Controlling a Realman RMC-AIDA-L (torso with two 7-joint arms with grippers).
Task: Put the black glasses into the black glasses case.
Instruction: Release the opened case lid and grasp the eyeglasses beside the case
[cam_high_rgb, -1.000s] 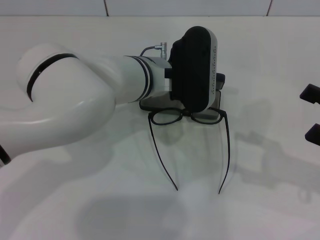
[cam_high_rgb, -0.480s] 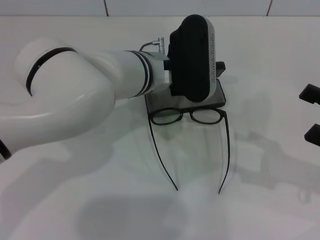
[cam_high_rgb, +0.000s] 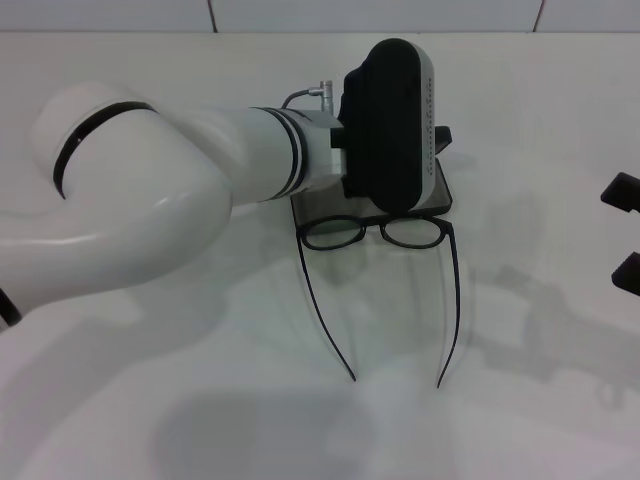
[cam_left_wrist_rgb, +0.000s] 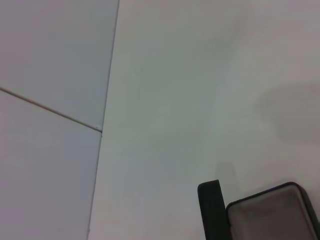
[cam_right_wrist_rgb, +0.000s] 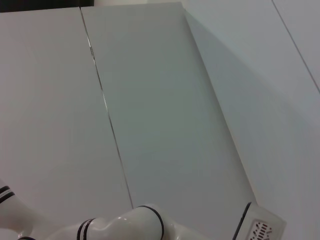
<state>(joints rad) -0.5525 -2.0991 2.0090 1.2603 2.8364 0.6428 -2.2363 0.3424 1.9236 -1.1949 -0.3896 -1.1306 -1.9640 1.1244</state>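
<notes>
The black glasses (cam_high_rgb: 375, 232) lie unfolded on the white table, lenses toward the far side and both temple arms stretching toward me. Right behind them sits the black glasses case (cam_high_rgb: 315, 207), lying open; its greyish inside (cam_left_wrist_rgb: 272, 215) shows in the left wrist view, with a black upright piece (cam_left_wrist_rgb: 212, 212) beside it. My left gripper (cam_high_rgb: 390, 125) is a black block at the end of the white arm, hovering over the case and hiding most of it. My right gripper (cam_high_rgb: 628, 230) stands open at the right edge, far from the glasses.
The white left arm (cam_high_rgb: 150, 210) spans the left half of the table. A tiled wall (cam_high_rgb: 300, 15) runs along the far edge. Bare white tabletop (cam_high_rgb: 250, 420) lies in front of the glasses.
My left arm's black end has stayed about where it was, over the case just behind the glasses. The glasses have not moved. The right gripper stayed where it was.
</notes>
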